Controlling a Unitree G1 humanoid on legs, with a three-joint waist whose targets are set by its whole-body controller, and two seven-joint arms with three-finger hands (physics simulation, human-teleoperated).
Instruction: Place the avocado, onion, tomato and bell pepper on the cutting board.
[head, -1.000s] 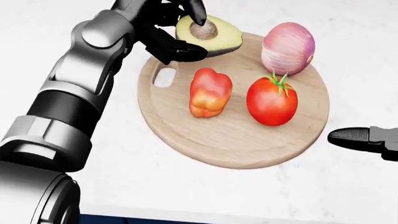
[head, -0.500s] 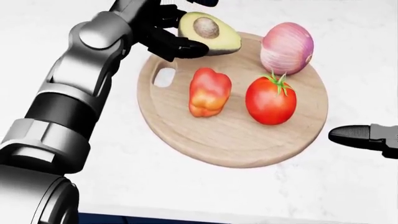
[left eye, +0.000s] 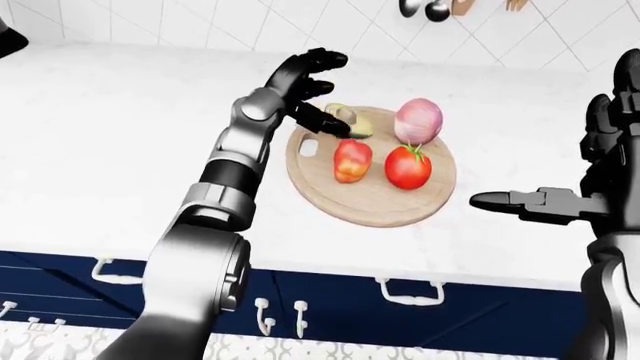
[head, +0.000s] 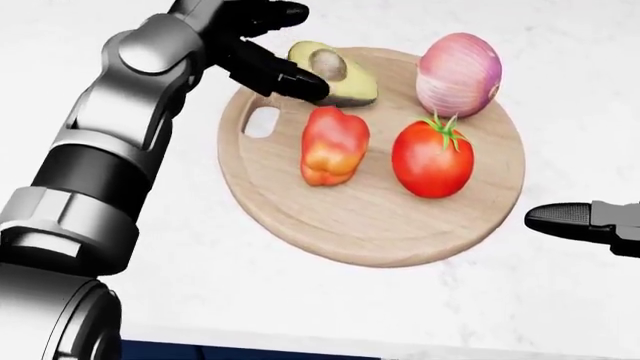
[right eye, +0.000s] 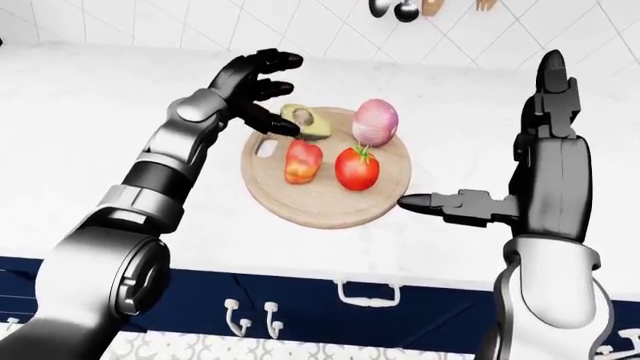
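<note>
- White marble counter (head: 330, 315) fills the scene below a tiled wall, with navy cabinets (left eye: 330, 300) under its edge; a round wooden cutting board (head: 370, 225) lies on it, handle slot toward the head view's left.
- All 4 task items sit on the board: the avocado (head: 335, 75) half at its upper-left rim, pit side up; the onion (head: 458, 75) at upper right; the bell pepper (head: 333, 145) left of centre; the tomato (head: 432, 159) just right of the pepper, below the onion.
- Left hand (right eye: 252, 86) stands at the board's upper-left edge, fingers spread apart, gripping nothing. 1 dark finger (head: 285, 77) reaches to the avocado's left flank, touching it or just beside it; which of the 2 I cannot tell.
- Key relation: the avocado lies to the right of that hand in the head view, its long axis running left to right and tilting slightly downward, pit end toward the finger. The left hand is by far the nearer one.
- Right hand (right eye: 540, 172) is raised beside the board's right edge, well apart from the produce, fingers open, 1 digit pointing at the board.
- Judgement: placement looks finished; what remains is drawing the left hand away leftward without nudging the avocado off the rim.
</note>
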